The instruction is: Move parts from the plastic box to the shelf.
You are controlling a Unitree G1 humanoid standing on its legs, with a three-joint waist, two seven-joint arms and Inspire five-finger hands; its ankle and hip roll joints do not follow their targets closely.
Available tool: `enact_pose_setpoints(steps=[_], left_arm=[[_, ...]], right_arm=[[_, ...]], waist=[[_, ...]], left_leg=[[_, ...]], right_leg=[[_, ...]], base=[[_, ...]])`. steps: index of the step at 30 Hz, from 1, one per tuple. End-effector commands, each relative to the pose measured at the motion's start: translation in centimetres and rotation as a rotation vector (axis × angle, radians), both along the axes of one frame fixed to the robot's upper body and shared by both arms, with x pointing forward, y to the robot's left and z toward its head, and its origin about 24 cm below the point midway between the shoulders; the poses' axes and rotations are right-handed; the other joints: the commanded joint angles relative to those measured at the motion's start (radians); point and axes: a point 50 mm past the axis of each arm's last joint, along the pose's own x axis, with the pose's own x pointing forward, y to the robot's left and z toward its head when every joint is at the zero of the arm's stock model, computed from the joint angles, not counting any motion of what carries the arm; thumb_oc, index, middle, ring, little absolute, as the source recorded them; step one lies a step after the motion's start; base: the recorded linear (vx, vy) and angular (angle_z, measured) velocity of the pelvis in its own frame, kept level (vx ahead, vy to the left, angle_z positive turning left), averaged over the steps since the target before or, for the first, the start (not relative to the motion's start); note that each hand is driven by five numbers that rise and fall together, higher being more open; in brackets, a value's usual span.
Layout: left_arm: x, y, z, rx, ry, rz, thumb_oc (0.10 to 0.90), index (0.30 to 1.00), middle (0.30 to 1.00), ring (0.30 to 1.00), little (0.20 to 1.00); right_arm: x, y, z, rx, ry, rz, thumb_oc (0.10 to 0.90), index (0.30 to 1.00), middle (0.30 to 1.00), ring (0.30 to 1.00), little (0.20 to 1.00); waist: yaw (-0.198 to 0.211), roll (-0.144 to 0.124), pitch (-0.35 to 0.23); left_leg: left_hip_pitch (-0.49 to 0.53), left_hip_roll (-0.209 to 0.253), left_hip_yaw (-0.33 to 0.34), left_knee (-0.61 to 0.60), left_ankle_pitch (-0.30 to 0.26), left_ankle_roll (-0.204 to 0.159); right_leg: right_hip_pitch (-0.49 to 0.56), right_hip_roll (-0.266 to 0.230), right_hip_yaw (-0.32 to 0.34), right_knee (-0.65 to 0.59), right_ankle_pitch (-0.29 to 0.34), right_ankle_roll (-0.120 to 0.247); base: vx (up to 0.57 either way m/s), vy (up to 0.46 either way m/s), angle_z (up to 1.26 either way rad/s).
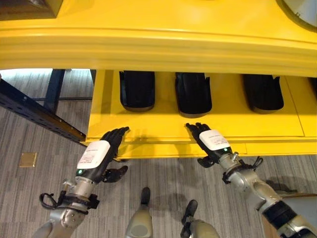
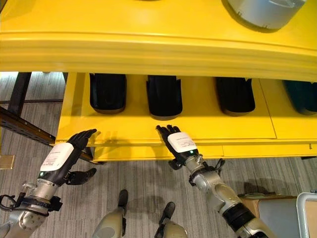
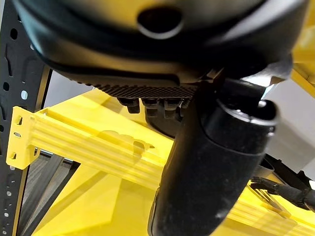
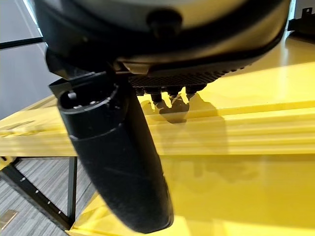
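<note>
We see three black parts (image 1: 193, 94) lying in a row on the yellow shelf (image 1: 228, 131), set well back from its near edge so they sit securely under the upper tier. Our left hand (image 1: 101, 151) and right hand (image 1: 210, 140) hover at that near edge, fingers straight and apart, holding nothing. We judge both hands free for the next part.

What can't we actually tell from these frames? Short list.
- Far ends of the black parts on the yellow shelf: hidden under the upper shelf beam in both eye views.
- Grey round object: cut off by the right eye view's top edge.
- Whether the open left hand and right hand touch the shelf: unclear.
</note>
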Motion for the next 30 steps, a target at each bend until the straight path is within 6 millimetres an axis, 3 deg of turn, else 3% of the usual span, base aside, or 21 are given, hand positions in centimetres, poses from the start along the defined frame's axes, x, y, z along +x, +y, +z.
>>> enact_pose_setpoints(steps=[1,30], left_arm=[[0.4,0.2,3.3,0.002,-0.195,-0.015,0.900,1.000,1.000,1.000,1.000],[0.5,0.8,3.9,-0.004,-0.218,0.016,0.900,1.000,1.000,1.000,1.000]], right_arm=[[2.0,2.3,4.5,0.068,-0.208,0.078,0.900,1.000,1.000,1.000,1.000],[3.6,2.3,5.0,0.134,-0.222,0.009,0.900,1.000,1.000,1.000,1.000]], waist=[[0.003,-0.054,-0.005],[0.028,-0.041,0.030]], left_leg=[[0.026,-0.013,-0.021,0.038,-0.128,0.052],[-0.041,-0.027,-0.032,0.059,-0.119,0.059]], right_leg=[[-0.048,-0.086,0.039,0.092,-0.006,0.043],[-0.113,-0.100,0.041,0.124,-0.001,0.043]], base=[[0.00,0.000,0.00],[0.00,0.002,0.01]])
